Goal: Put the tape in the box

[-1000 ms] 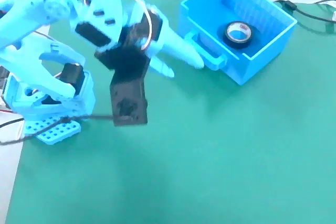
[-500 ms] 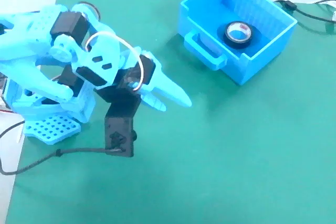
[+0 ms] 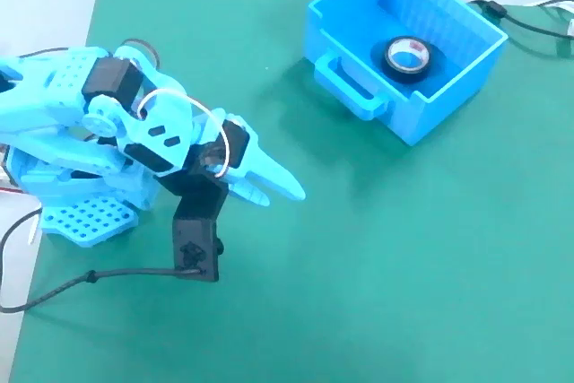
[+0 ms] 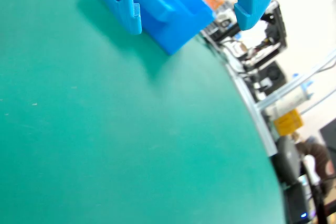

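Observation:
A black roll of tape [image 3: 409, 56] with a pale inner ring lies flat on the floor of the blue open-top box [image 3: 430, 105] at the upper right of the fixed view. My blue gripper [image 3: 282, 196] sits at the left over the green mat, well away from the box, pointing toward the right. It is open and empty. In the wrist view my gripper [image 4: 190, 20] has its two blue fingers apart, with the box [image 4: 173, 30] seen between them in the distance. The tape is hidden in the wrist view.
The green mat [image 3: 377, 293] covers the table. My arm's base [image 3: 81, 213] sits at the left edge, with a black camera mount [image 3: 197, 244] and its cable. A black cable [image 3: 529, 26] runs behind the box. Equipment clutter [image 4: 262, 51] lies past the mat's edge.

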Controlling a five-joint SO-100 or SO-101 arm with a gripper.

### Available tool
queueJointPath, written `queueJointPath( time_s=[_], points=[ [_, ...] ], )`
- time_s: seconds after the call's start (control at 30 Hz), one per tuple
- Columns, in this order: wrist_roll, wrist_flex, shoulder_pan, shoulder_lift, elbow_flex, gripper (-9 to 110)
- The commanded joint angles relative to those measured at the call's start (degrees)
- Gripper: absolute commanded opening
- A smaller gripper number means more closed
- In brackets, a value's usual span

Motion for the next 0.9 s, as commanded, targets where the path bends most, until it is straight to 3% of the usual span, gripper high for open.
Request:
queueJointPath(
  time_s=[0.0, 0.2, 0.87],
  points=[
    [-0.5, -0.1, 0.5, 1.5, 0.8, 23],
    [-0.5, -0.3, 0.6, 1.5, 3.4, 22],
    [-0.2, -2.9, 2.2, 1.5, 7.4, 0]
  ],
)
